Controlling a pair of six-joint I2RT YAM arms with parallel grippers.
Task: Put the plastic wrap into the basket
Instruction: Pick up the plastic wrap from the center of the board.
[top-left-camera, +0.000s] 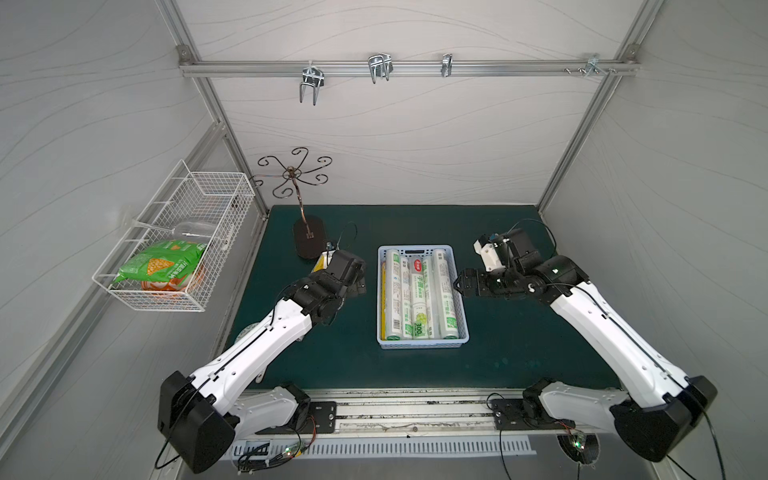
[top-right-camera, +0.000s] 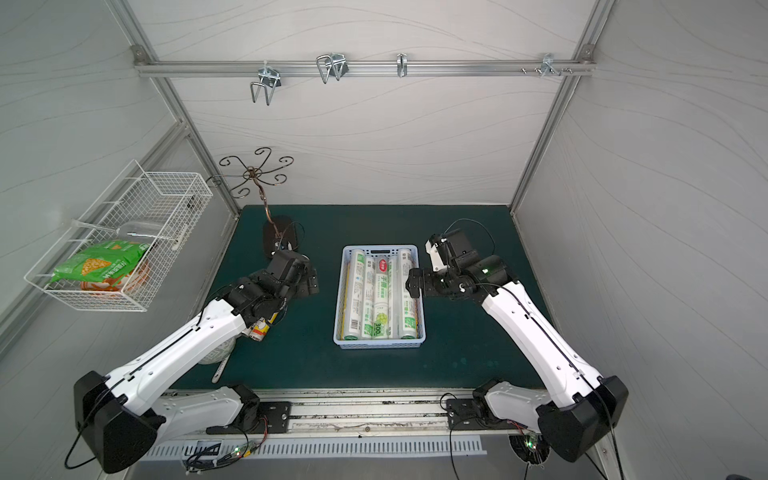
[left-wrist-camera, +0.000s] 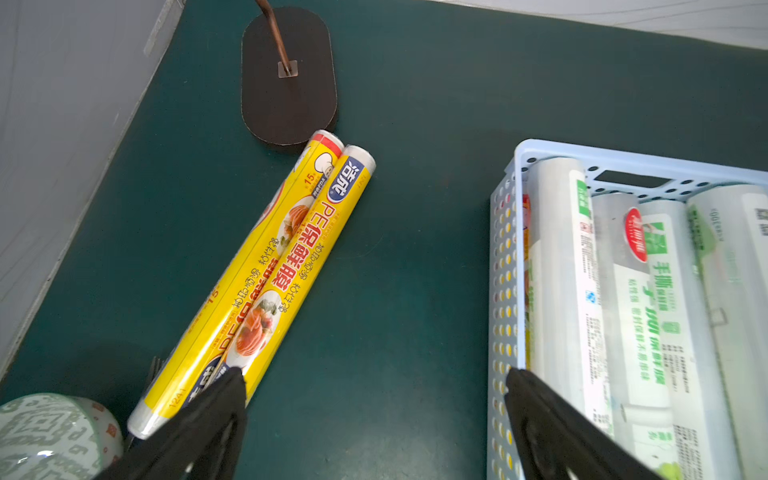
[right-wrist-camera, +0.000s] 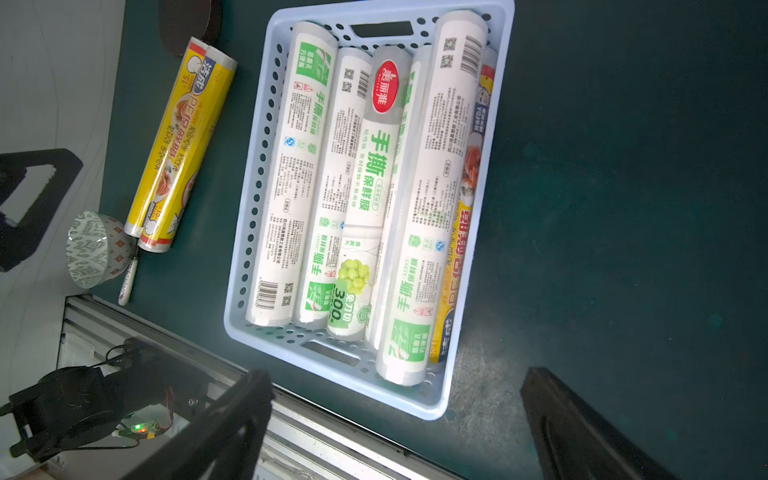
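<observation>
- Most of the plastic wrap is in the basket (right-wrist-camera: 332, 361). The white-and-green rolls (right-wrist-camera: 357, 174) lie lengthwise side by side, and the one with the red logo sits between its neighbours.
- The right wrist view catches one yellow roll (right-wrist-camera: 461, 249) tucked low along a long wall of the basket, under a white one. In a top view it is only a yellow sliver (top-left-camera: 382, 299) against that wall.
- The two yellow rolls (left-wrist-camera: 266, 282) are out on the green worktop (left-wrist-camera: 415, 124). They touch along their length, and their far ends are just beside the dark stand base (left-wrist-camera: 286, 83).
- Both wrist views show that pair whole. In both top views the left arm covers nearly all of it, leaving just a yellow end (top-right-camera: 259, 328).
- The left gripper (left-wrist-camera: 374, 374) has its fingers spread wide and holds nothing. It hangs over bare worktop between the pair and the basket.
- The right gripper (right-wrist-camera: 397, 374) is also spread wide and empty. In a top view it sits at the basket's right long wall (top-left-camera: 459, 286).
- A patterned bowl (right-wrist-camera: 95, 249) stands by the near ends of the loose pair.
- A white wire basket (top-left-camera: 174, 245) on the left wall holds a green snack bag (top-left-camera: 162, 266).
</observation>
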